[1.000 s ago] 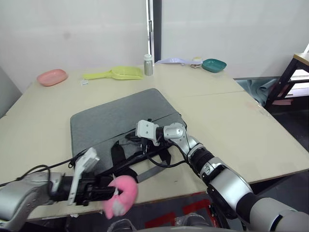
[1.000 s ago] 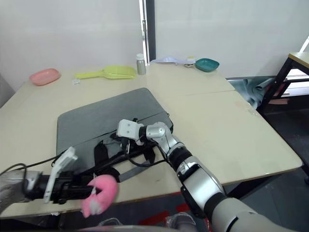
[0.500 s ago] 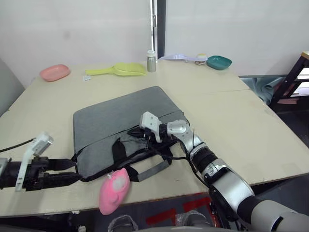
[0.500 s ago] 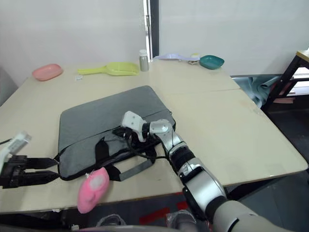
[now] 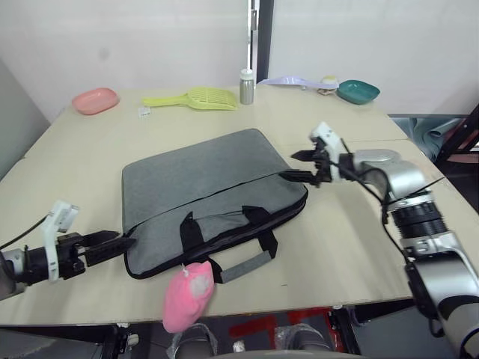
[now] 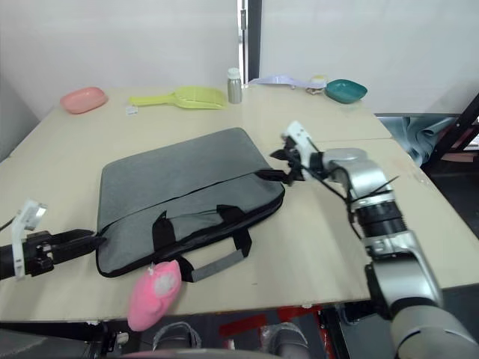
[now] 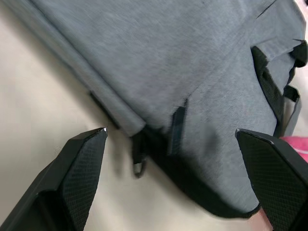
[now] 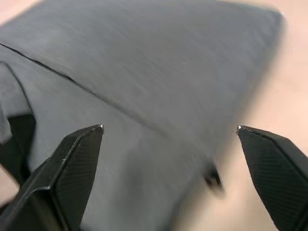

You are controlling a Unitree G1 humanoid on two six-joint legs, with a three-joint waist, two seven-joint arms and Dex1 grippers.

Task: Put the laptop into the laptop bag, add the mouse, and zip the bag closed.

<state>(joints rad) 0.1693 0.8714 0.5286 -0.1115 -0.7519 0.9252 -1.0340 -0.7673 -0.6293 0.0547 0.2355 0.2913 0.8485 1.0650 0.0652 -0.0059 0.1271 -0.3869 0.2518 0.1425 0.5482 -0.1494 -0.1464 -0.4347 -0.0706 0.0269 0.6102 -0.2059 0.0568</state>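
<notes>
The flat grey fabric laptop bag with black trim lay across the middle of the pale wooden table, one of its two black-and-grey strap handles flopped toward the near edge. At the bag's near left corner the left gripper sat low on the table, its two black fingers spread apart and empty, the tips just beside the bag's black edging (the left wrist view showed a small zipper pull hanging between them, untouched). The right gripper hovered at the bag's right side, fingers likewise parted, holding nothing, close to the zipper line. A pink rounded lump rested at the table's near edge, touching the lower handle. Along the far edge stood a pink dish, a yellow-green scoop, a small metal bottle and a teal bowl.
</notes>
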